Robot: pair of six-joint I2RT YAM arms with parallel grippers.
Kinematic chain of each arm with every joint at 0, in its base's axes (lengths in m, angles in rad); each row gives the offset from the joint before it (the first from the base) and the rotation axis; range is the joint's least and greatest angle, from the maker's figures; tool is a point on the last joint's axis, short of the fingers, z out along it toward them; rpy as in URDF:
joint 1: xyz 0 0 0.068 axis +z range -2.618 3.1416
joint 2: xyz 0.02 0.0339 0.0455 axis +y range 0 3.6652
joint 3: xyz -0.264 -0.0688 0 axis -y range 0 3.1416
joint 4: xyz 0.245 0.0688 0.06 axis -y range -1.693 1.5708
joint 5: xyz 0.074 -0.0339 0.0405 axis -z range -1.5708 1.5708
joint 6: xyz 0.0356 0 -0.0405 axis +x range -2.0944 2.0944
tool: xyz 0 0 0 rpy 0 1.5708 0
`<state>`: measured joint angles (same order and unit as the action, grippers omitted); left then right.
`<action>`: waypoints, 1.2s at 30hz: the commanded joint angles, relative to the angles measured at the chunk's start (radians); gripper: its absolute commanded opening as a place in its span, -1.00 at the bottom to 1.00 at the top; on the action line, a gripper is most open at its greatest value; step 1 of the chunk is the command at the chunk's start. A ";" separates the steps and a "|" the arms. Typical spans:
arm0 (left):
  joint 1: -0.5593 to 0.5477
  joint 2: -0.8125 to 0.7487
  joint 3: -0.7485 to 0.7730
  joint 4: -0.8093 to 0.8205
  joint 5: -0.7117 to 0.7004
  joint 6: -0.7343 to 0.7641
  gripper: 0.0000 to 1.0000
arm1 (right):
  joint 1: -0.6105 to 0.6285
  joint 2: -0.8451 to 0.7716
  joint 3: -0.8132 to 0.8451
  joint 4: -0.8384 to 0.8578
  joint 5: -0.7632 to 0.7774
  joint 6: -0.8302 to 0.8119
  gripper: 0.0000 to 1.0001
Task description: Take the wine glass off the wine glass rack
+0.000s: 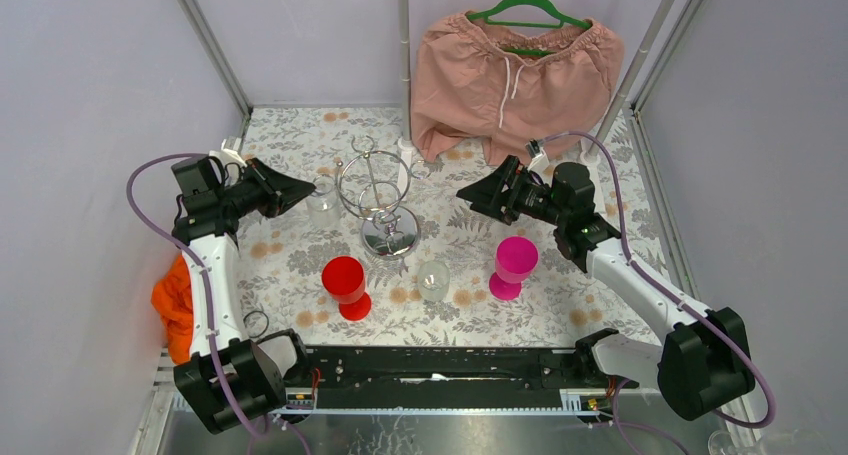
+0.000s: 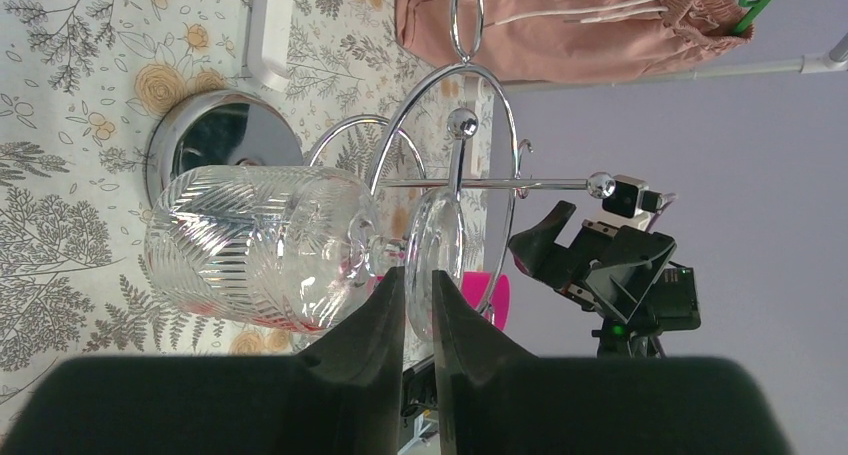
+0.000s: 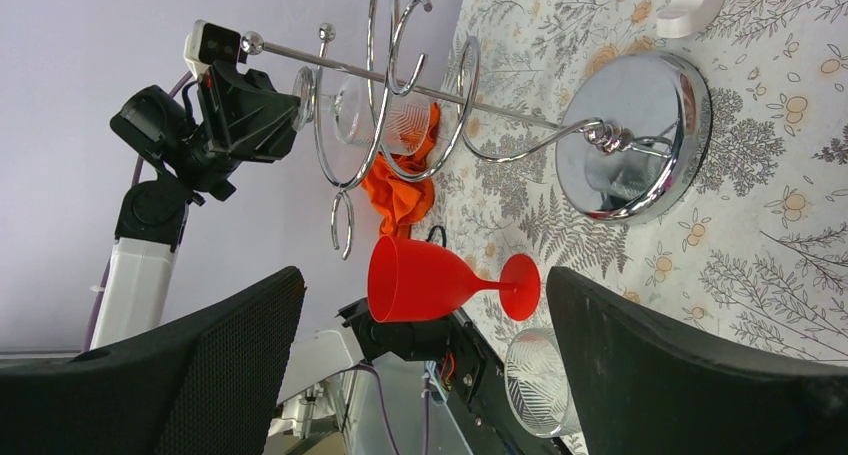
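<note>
L gripper nearly closed by wine glass stem at wine glass rack. Can't tell if gripping. R gripper wide open, empty.

Wires of chrome rack hem wine glass; red goblet near front.

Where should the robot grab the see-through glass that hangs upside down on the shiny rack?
By the thin stem, just under the foot, coming sideways from outside the rack, the left gripper's side. The wine glass hangs upside down there; its bowl is too wide, and the stem faces outward.
</note>
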<state>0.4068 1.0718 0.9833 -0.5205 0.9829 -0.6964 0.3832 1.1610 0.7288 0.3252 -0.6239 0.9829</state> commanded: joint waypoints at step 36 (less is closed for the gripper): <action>0.018 -0.005 -0.124 0.272 0.075 -0.191 -1.00 | -0.015 0.028 -0.015 0.099 -0.046 0.043 0.99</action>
<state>0.4213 1.0714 0.9058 -0.3653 1.0149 -0.8009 0.3767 1.1835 0.7147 0.3763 -0.6487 1.0187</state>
